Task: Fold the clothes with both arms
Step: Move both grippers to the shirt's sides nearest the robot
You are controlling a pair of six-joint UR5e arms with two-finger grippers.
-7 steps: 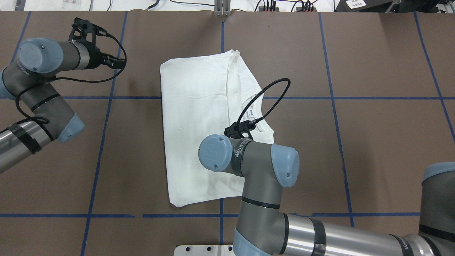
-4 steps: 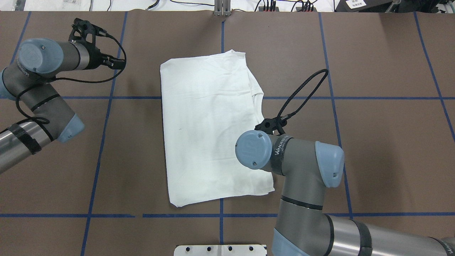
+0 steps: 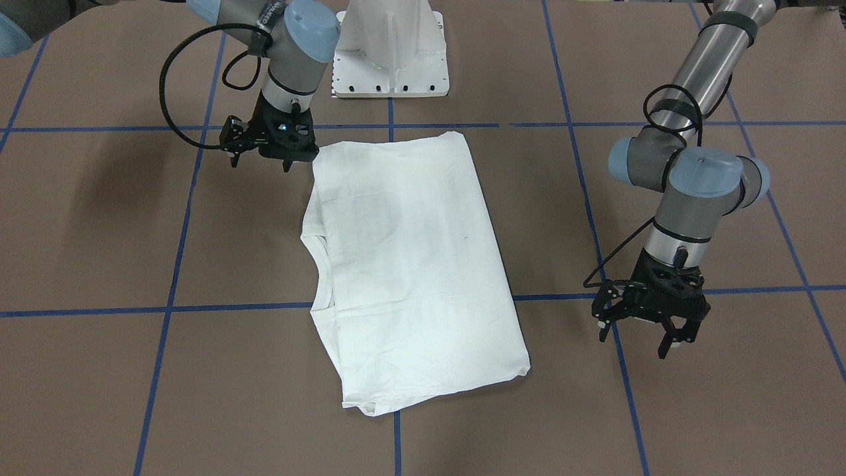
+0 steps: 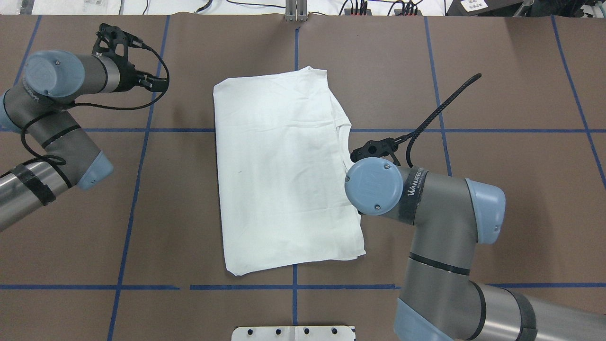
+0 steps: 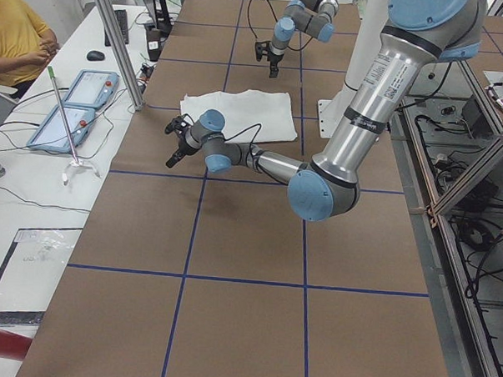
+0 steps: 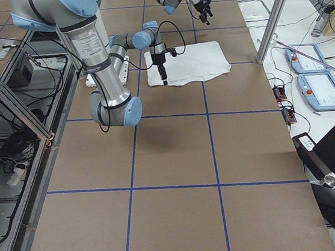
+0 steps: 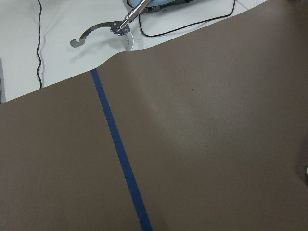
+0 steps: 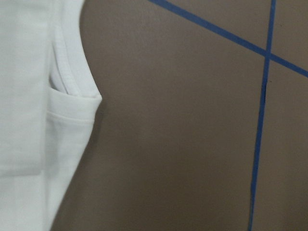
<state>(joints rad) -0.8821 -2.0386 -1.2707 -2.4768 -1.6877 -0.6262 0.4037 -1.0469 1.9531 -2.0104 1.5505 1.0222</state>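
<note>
Front-facing view: shirt lies beside right end effector.

My overhead cam looks down from behind the base, the front one faces it; both share the shirt mid-frame. Side cams sit far off, wrist cams hug the tabletop.

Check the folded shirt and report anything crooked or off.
The shirt lies slightly askew to the blue tape grid, and its robot-side edge slants. Along the collar-side edge the layers do not line up, so the collar leaves a stepped notch. No damage shows.
</note>
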